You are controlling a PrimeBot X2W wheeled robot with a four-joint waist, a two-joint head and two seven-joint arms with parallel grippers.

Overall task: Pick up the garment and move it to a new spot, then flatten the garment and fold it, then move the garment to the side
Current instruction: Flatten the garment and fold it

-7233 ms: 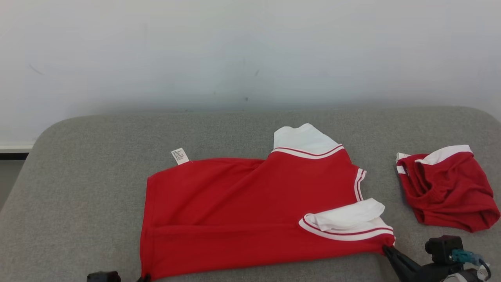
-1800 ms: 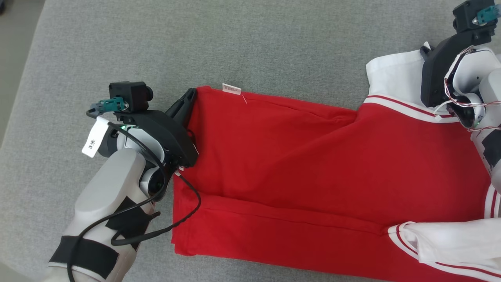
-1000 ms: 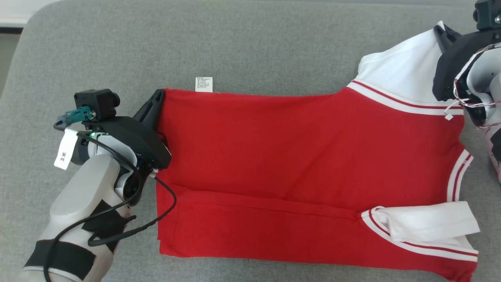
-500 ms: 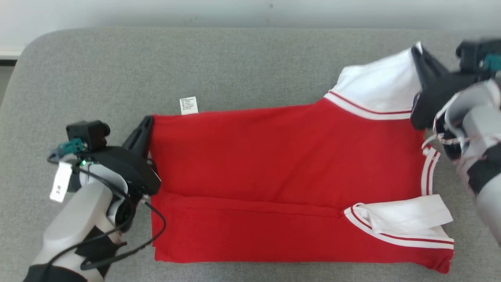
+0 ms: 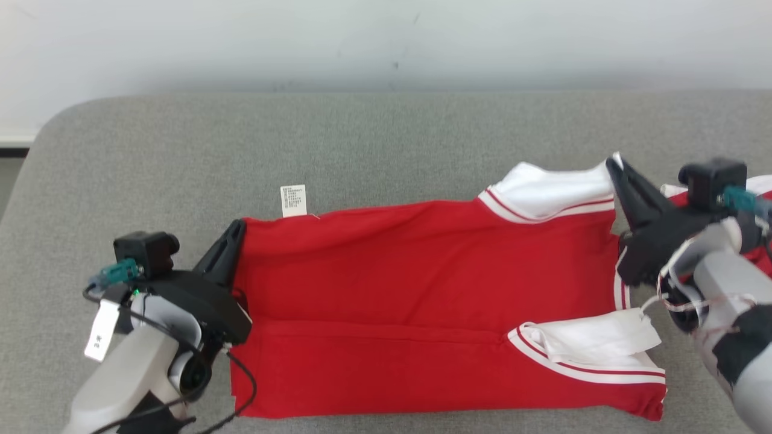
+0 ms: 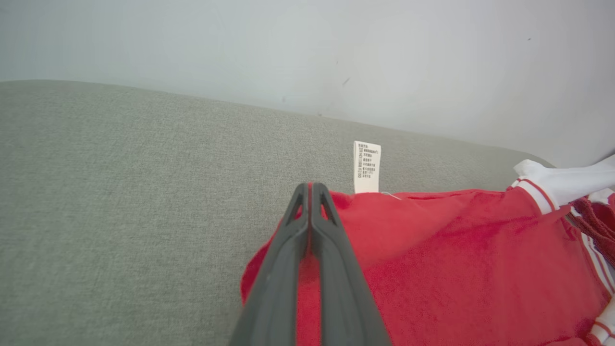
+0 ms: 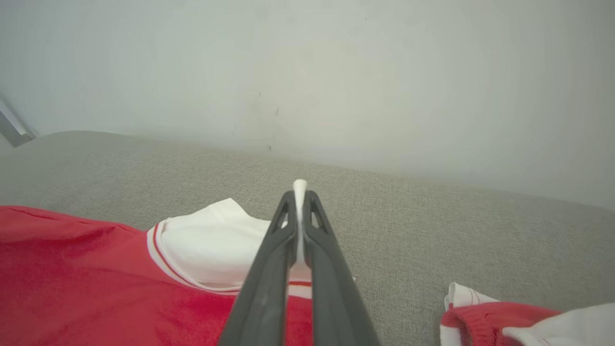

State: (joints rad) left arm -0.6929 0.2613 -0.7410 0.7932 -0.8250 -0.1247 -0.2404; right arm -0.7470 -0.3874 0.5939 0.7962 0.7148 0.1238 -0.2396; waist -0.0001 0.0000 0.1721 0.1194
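The garment (image 5: 422, 301) is a red shirt with white sleeves, spread across the grey cushion with its lower part folded up along a crease. My left gripper (image 5: 236, 226) is shut on its far left hem corner, where red cloth (image 6: 432, 259) runs between the fingers (image 6: 310, 192) beside a white care label (image 6: 367, 166). My right gripper (image 5: 614, 164) is shut on the edge of the far white sleeve (image 5: 555, 190). A sliver of white fabric (image 7: 216, 245) pokes out between its fingertips (image 7: 300, 192).
The grey cushion (image 5: 374, 138) ends at a pale wall (image 5: 386, 42) behind, with bare room left of and beyond the shirt. A second red and white garment (image 7: 528, 317) lies crumpled to the right, behind my right arm. A white tag (image 5: 99, 330) hangs from the left wrist.
Both grippers have pulled the shirt's far edge back toward me, and the cloth has slackened into shallow wrinkles. The head view has tilted up, so the wall now shows.
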